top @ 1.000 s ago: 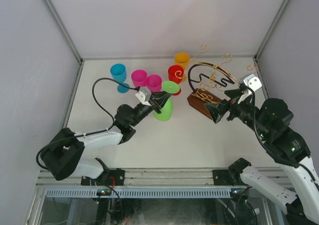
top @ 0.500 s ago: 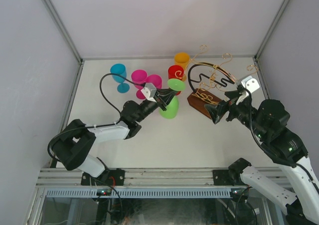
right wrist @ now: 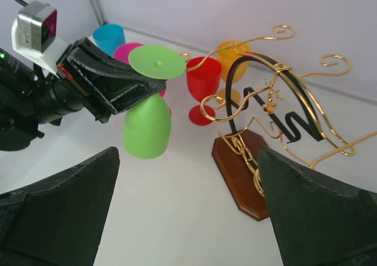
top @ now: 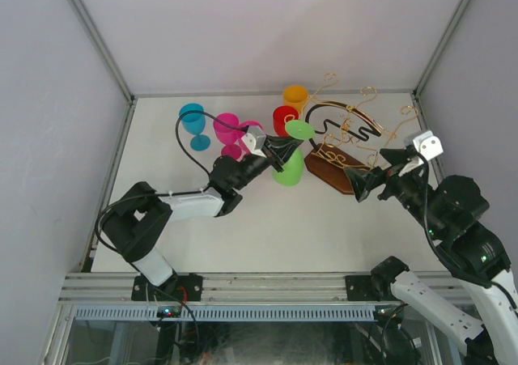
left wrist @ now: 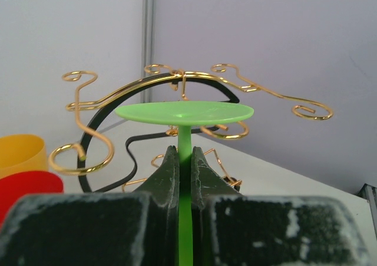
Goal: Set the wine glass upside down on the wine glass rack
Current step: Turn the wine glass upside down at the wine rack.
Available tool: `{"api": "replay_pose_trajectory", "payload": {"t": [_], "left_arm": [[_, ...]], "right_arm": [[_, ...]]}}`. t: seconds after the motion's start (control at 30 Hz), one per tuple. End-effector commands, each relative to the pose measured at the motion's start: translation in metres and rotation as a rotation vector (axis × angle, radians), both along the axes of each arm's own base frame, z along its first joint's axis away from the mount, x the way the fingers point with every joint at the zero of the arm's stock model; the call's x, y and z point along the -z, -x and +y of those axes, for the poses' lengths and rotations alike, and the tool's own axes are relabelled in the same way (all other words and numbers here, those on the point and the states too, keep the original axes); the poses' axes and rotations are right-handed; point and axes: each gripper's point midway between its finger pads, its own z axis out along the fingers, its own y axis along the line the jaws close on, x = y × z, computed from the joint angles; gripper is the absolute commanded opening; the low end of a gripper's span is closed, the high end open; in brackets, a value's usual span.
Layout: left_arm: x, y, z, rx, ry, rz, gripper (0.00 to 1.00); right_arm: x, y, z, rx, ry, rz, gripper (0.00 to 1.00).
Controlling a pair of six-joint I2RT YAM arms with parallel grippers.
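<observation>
My left gripper [top: 279, 150] is shut on the stem of a green wine glass [top: 290, 167], held upside down above the table, its foot [left wrist: 184, 112] on top. The glass is just left of the wine glass rack [top: 350, 130], a gold wire stand with scroll arms and a black loop on a brown wooden base [right wrist: 241, 173]. In the left wrist view the foot sits just below and in front of the gold arms [left wrist: 235, 84]. My right gripper [top: 366, 179] is open and empty, near the front right of the rack's base. The right wrist view shows the green bowl [right wrist: 147, 126] hanging.
A red glass [top: 285, 120] and an orange glass [top: 295, 96] stand right behind the rack's left side. Two pink glasses [top: 227, 127] and a blue glass [top: 193, 120] stand further left. Walls close the table at the back and sides.
My left gripper has carried the green glass right and away from me, up to the rack's left arms. My right gripper has drawn back a little to the right.
</observation>
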Motion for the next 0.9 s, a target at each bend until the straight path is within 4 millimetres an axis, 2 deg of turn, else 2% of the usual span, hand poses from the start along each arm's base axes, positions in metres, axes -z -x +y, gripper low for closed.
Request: {"api": "replay_pose_trajectory", "payload": {"t": [0.0, 0.6, 0.87], "left_arm": [[-0.045, 0.005, -0.014, 0.043, 0.093, -0.088, 0.00], [-0.032, -0.018, -0.051, 0.040, 0.058, -0.073, 0.00], [-0.032, -0.020, -0.064, 0.067, 0.055, -0.075, 0.00]], "right_arm": [[-0.025, 0.002, -0.017, 0.071, -0.044, -0.098, 1.00], [-0.026, 0.008, -0.018, 0.058, -0.034, -0.114, 1.00], [-0.025, 0.007, -0.019, 0.060, -0.024, -0.113, 1.00]]}}
